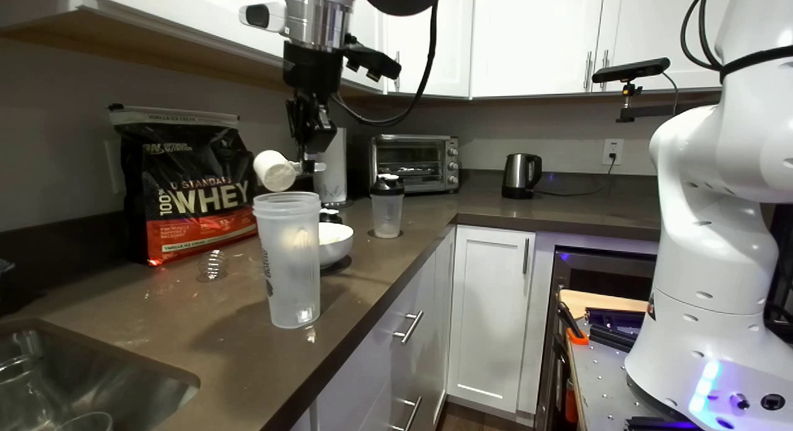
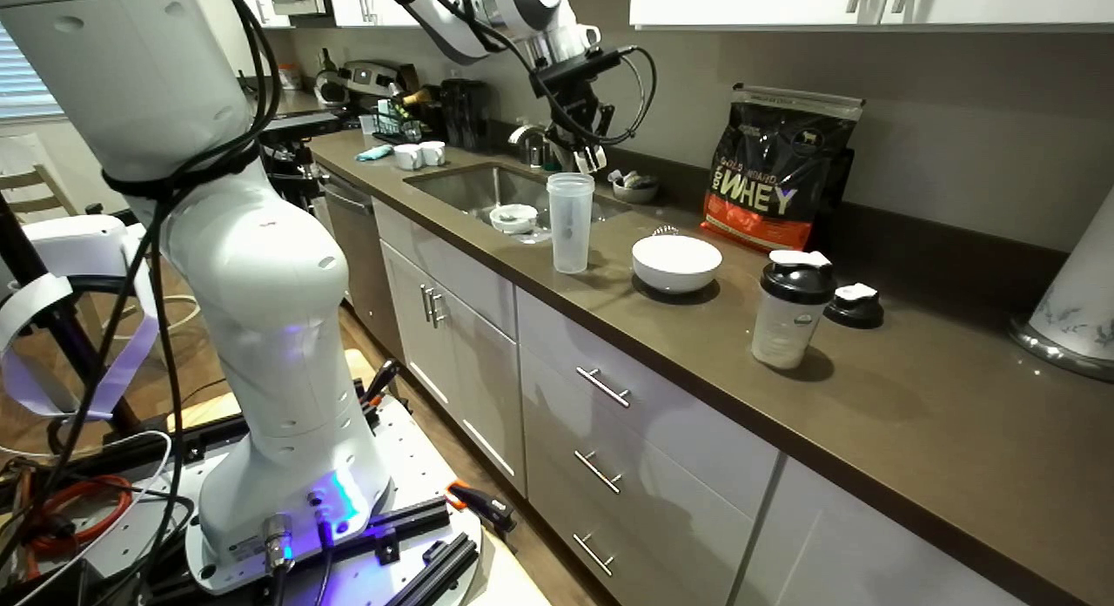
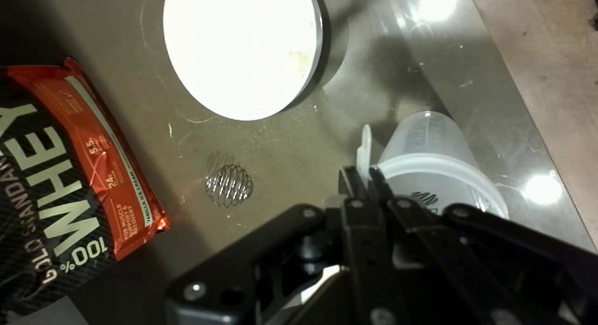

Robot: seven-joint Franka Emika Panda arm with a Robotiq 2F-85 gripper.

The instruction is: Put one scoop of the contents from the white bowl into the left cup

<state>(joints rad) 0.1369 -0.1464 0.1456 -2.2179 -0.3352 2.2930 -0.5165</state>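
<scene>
My gripper (image 1: 308, 165) is shut on the handle of the pale scoop (image 1: 274, 169) and holds it just above the rim of the tall frosted left cup (image 1: 288, 270). The scoop head is tilted, its mouth angled downward, with pale material visible in it. In the wrist view the handle end (image 3: 366, 145) sticks out between the fingertips (image 3: 366, 178); the head is hidden. The cup stands upright and also shows in the wrist view (image 3: 427, 138) and in an exterior view (image 2: 571, 227). The white bowl (image 2: 677, 265) sits behind the cup in an exterior view (image 1: 336, 245).
A black and red whey bag (image 1: 186, 195) leans against the wall. A wire ball (image 1: 212, 265) lies near it. A smaller shaker with a black lid (image 2: 783, 327) and a loose black lid (image 2: 855, 307) stand beyond the bowl. The sink (image 1: 124, 381) and upper cabinets (image 1: 204, 22) are close.
</scene>
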